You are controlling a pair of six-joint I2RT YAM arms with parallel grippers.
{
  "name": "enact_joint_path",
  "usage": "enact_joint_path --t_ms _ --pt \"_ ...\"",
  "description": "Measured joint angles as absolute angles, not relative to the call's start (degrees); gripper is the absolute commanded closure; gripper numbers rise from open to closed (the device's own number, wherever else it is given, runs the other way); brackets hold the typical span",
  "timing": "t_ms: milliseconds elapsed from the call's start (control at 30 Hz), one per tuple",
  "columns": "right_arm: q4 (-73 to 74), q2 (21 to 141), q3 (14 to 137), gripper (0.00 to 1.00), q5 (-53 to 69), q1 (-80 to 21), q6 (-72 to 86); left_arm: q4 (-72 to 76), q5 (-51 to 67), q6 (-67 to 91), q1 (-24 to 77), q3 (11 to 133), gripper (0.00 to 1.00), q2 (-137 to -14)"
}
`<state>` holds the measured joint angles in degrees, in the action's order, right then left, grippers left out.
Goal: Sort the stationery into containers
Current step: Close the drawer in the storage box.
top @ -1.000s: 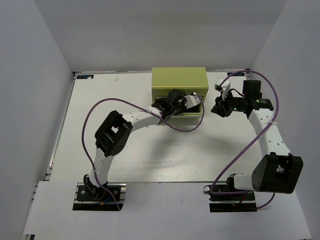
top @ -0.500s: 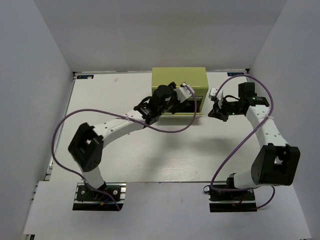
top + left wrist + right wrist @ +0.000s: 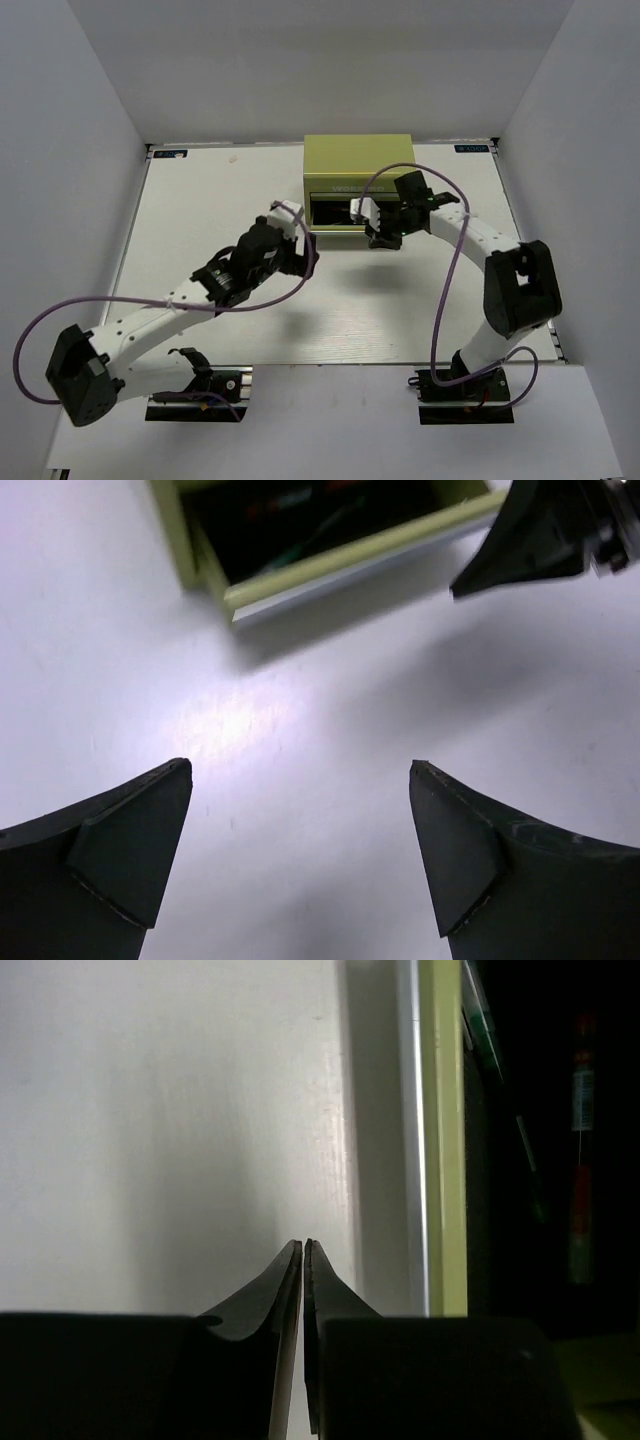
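The container is a yellow-green tool chest (image 3: 358,160) at the back of the table, with one front drawer (image 3: 336,229) pulled out. Inside the dark drawer lie a green pen (image 3: 488,1038) and a red pen (image 3: 580,1190); the green pen (image 3: 300,548) also shows in the left wrist view. My left gripper (image 3: 291,220) (image 3: 300,770) hovers over bare table, in front of the drawer's left corner, open wide and empty. My right gripper (image 3: 374,232) (image 3: 303,1245) is shut with nothing between its fingers, just outside the drawer's front edge (image 3: 441,1130) near its right end.
White walls close the table on the left, back and right. The right arm's purple cable (image 3: 445,290) loops over the table's right part. The left arm's cable (image 3: 300,275) hangs beside its wrist.
My left gripper has pulled back from the drawer toward the near left and opened wide. My right gripper has swung left to the drawer's front and shut.
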<state>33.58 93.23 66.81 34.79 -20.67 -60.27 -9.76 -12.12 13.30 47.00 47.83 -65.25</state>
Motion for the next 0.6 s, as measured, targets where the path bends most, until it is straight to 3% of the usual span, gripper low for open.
enact_joint_path --t_ms 267,600 --pt "19.5 100.6 67.4 0.9 18.4 -26.9 -51.9 -16.4 -18.7 23.8 47.0 41.0 0.01 -50.0" --pt "4.4 102.0 63.8 0.89 1.7 -31.9 -47.3 -19.2 -22.0 29.8 47.0 38.2 0.01 -45.5"
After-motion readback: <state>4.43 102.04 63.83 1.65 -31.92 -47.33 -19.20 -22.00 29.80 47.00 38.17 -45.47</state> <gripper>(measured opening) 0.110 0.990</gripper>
